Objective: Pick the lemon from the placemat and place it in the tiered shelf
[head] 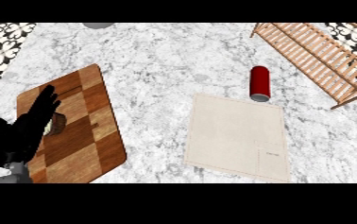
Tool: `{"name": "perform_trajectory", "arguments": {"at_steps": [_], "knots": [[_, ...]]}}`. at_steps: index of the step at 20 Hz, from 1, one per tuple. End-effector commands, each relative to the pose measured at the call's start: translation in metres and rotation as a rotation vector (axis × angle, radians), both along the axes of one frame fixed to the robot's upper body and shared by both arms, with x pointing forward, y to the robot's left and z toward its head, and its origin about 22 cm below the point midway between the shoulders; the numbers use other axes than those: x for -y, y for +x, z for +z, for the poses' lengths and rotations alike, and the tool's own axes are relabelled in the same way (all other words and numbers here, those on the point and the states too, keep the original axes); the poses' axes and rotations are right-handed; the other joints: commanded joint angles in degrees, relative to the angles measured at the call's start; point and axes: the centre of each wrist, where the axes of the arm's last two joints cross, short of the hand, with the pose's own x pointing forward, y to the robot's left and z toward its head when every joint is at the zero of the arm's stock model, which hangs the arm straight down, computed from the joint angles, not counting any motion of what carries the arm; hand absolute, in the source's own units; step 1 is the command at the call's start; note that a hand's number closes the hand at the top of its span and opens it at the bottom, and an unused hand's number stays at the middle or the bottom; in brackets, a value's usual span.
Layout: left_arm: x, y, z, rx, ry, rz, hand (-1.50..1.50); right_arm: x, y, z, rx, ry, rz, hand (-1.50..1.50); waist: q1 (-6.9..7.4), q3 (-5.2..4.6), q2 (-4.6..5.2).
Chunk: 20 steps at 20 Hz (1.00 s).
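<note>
Left hand (pixel 31 124) open, fingers straight, holding nothing, resting over wooden board (pixel 87 124). Placemat (pixel 237 135) beside red can (pixel 259 82); tiered shelf (pixel 314 53) top right.

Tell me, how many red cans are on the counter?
1. The red can stands just past the far edge of the placemat, near the wooden shelf. No other can shows; the left hand could hide something small.

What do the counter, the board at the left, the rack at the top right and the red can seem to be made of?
The counter looks like polished marble: white with grey veins. The board seems wooden, in brown checkered blocks with grain lines. The rack looks like pale, unpainted wood, built from thin slats. The red can is probably metal, given its smooth glossy side and grey end, though that is uncertain.
</note>
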Motion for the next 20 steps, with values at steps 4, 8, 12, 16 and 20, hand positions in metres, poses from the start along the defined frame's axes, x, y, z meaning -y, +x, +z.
{"name": "perform_trajectory", "arguments": {"at_steps": [4, 8, 12, 16, 20], "knots": [[-0.001, 0.001, -0.007, -0.044, -0.014, 0.017, 0.0, 0.025, 0.009, -0.035, -0.078, -0.01, -0.045, -1.5, 0.01, -0.2, 0.16], [0.016, -0.003, -0.017, -0.021, 0.005, 0.011, 0.0, 0.059, 0.002, -0.05, -0.056, -0.016, -0.024, -1.5, 0.3, -0.17, 0.28], [-0.007, 0.0, -0.006, -0.034, -0.009, 0.017, 0.0, 0.034, 0.009, -0.033, 0.061, 0.0, 0.031, -1.5, 0.08, -0.19, 0.09], [-0.001, -0.008, -0.008, -0.034, 0.005, 0.025, 0.0, 0.035, 0.003, -0.031, 0.184, 0.118, 0.047, -1.5, -0.28, -0.18, -0.13], [0.001, -0.022, -0.009, -0.068, -0.004, 0.026, 0.0, 0.035, -0.006, -0.014, 0.276, 0.224, 0.068, -1.5, -0.52, -0.18, -0.44]]}}
